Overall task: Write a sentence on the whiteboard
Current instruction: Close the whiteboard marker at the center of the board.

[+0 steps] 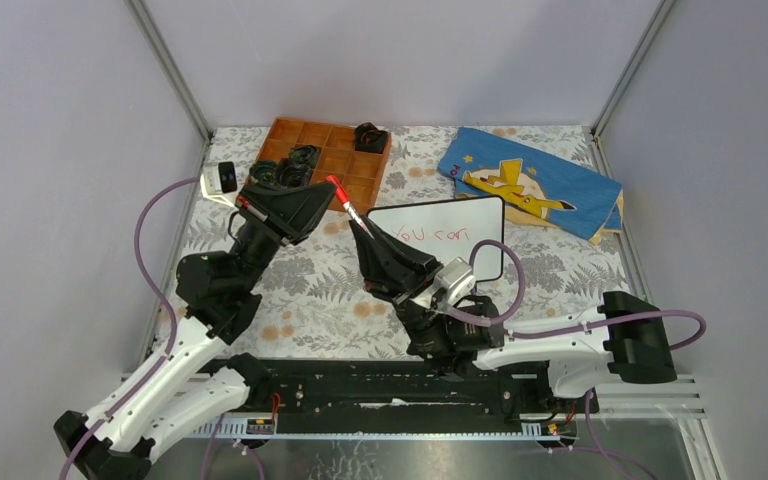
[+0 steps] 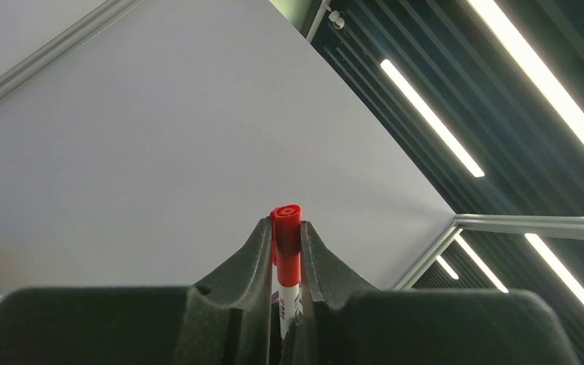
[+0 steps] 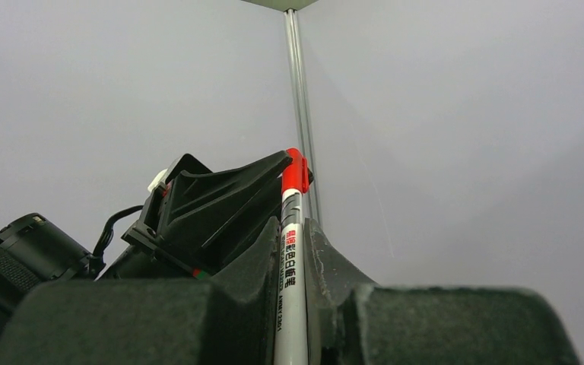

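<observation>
The left gripper is pinching the red cap of a marker, its fingers drawn narrow around it. The right gripper is clamping the same marker's white barrel just as tightly, so both arms are meeting on the one pen. The marker is hanging in the air above the table, slanting from near right to far left, with the cap sitting on its far-left end. The whiteboard is lying flat, right of centre, just to the right of the marker, and its near edge is disappearing behind the right arm. Of the sentence, only "You can" is showing in thin red strokes (whatever lies nearer on the board is hidden). A blue cloth with a yellow figure is lying near the board's far-right side. An orange tray holding black items is sitting at the far edge, left of the board.
</observation>
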### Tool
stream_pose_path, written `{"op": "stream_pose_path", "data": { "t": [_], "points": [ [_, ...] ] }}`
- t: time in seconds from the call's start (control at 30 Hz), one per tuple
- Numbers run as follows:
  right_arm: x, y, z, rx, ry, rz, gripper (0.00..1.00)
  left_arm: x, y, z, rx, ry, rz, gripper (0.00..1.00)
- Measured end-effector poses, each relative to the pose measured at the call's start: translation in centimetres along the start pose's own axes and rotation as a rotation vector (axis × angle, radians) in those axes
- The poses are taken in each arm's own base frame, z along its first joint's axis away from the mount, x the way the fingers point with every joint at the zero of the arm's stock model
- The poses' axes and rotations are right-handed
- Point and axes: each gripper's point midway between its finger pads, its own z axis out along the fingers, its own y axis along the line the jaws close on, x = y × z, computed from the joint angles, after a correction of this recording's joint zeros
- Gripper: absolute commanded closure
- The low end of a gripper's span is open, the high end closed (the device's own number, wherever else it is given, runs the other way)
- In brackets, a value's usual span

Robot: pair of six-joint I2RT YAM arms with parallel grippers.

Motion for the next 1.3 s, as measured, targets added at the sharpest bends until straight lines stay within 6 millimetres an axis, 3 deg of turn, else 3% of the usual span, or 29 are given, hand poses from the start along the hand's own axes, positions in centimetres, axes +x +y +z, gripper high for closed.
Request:
{"op": "stream_pose_path", "data": {
  "t": [0.33, 1.07, 1.17, 1.3],
  "points": [
    [-0.6, -0.1, 0.7, 0.007, -0.023, 0.038, 1.0, 1.1, -1.0, 0.8, 0.024, -0.007, 0.02, 1.0],
    [-1.1, 0.0, 0.6, -0.031, -0.023, 0.077, 1.0, 1.2, -1.8, 0.7, -0.002, 0.001, 0.101, 1.0],
    [-1.3, -0.1, 0.6, -0.046, -0.006, 0.087, 0.78, 1.2, -1.9, 0.8, -0.007, 0.005, 0.111, 1.0],
    [-0.9, 0.2, 0.4, -0.079, 0.056, 0.111, 0.59, 1.2, -2.1, 0.2, -0.023, 0.008, 0.13, 1.0]
  ]
}}
